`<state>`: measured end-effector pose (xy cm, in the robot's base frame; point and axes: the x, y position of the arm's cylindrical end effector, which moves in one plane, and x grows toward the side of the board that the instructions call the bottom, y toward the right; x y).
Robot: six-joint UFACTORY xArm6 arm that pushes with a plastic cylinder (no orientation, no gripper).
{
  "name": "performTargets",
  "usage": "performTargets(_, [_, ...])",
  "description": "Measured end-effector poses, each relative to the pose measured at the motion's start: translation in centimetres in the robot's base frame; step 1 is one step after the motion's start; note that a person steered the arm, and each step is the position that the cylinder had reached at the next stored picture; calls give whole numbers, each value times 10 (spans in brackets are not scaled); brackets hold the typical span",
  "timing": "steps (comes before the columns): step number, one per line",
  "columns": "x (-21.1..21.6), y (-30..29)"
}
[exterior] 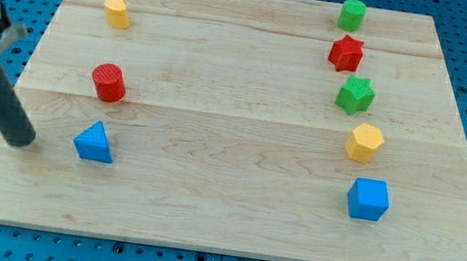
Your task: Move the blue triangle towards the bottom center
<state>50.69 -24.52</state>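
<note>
The blue triangle (93, 143) lies on the wooden board (222, 211) at the view's lower left. My tip (23, 141) moves low over the board just left of the blue triangle, a small gap apart from it. The dark rod slants up to the view's upper left.
A red cylinder (108, 83) stands above the blue triangle and a yellow block (117, 11) at the top left. Down the right side stand a green cylinder (351, 14), a red star (346, 53), a green star (355, 94), a yellow hexagon (364, 143) and a blue cube (368, 199).
</note>
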Motion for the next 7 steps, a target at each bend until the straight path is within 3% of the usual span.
performTargets(1, [-17,61])
performTargets(2, [1,155])
performTargets(3, [11,183])
performTargets(6, [19,17])
performTargets(7, [30,77])
